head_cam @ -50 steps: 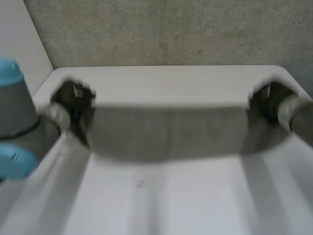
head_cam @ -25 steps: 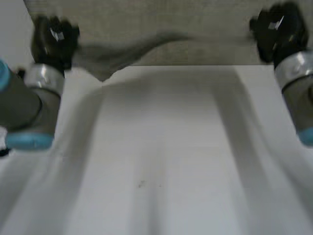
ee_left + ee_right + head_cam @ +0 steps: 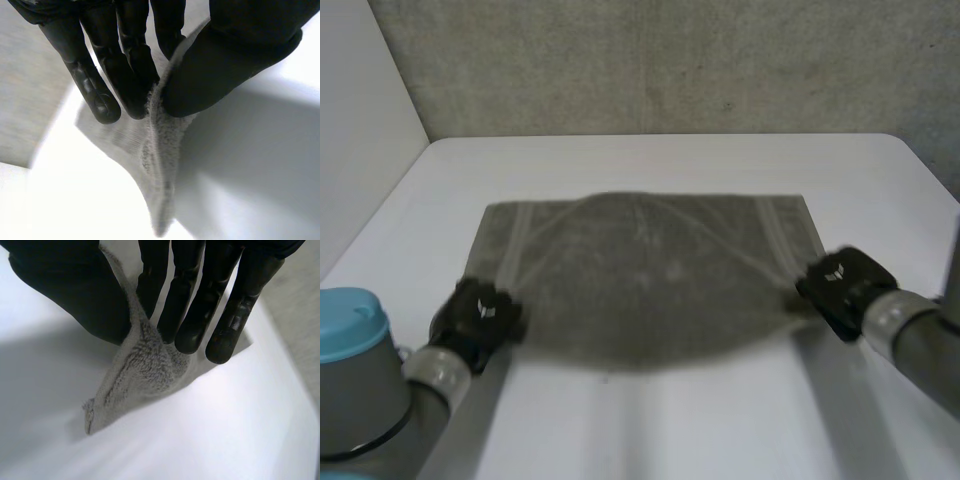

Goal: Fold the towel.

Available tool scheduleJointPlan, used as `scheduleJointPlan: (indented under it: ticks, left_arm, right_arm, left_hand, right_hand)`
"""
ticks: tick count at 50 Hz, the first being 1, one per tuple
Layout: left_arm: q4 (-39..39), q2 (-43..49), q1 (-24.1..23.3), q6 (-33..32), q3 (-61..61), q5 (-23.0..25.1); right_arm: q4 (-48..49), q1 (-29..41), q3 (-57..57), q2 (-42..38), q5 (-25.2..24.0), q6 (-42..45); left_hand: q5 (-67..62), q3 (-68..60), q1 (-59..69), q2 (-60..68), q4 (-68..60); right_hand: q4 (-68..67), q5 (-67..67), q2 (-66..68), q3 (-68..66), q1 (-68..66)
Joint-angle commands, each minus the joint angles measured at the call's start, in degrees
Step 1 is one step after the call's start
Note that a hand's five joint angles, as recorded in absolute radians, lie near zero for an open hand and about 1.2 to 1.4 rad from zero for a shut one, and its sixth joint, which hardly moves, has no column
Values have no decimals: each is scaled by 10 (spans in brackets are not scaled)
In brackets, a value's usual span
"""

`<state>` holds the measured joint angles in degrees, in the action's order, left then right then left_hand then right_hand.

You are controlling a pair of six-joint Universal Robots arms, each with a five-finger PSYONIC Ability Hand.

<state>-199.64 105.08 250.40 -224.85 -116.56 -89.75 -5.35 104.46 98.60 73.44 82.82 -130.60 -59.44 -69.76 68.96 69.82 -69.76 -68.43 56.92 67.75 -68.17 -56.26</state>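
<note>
A white table [image 3: 670, 150] fills the scene, with a rough grey wall [image 3: 670, 60] behind its far edge and a plain white side panel [image 3: 360, 150] at the far left. A grey towel [image 3: 650, 260] with pale stripes near its left and right edges is spread across the middle of the table. Its far edge lies straight and flat, and its near edge bows toward the camera between the two hands. Creases run from each near corner up toward the far middle of the cloth. The left hand [image 3: 478, 318], at the end of the left arm [image 3: 360, 380], is on the towel's near left corner. In the left wrist view its straight fingers [image 3: 127, 65] press the corner against the thumb [image 3: 235, 55], a pinch that holds the terry edge up off the table while the rest slopes down to the surface. The right hand [image 3: 842, 285], ending the right arm [image 3: 920, 350], is on the near right corner. The right wrist view shows the same kind of grip, with the cloth caught between thumb and straight fingers and the corner raised in a small peak, its loose tip hanging above the table just beyond the fingertips. The hands are well apart, with the whole width of the towel between them.
</note>
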Motion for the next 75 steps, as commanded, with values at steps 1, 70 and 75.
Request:
scheduleJointPlan:
  ticks: [1,70,75]
  left_arm:
    - [285,-123,-4,-116,-18,7]
    - [-110,44,-19,278,172,-12]
    - [-121,38,-21,341,154,-12]
  right_arm:
    - [-261,-52,19,87,-8,123]
    - [57,-43,-82,-58,7,-178]
    - [53,-75,-61,-62,-40,-194]
  left_hand:
    - [-106,-102,110,102,-102]
    - [594,598,-590,-598,598]
    - [594,598,-590,-598,598]
  right_hand:
    - [-116,131,123,-118,-237]
    - [345,-330,-338,342,223]
    - [298,-283,-291,295,176]
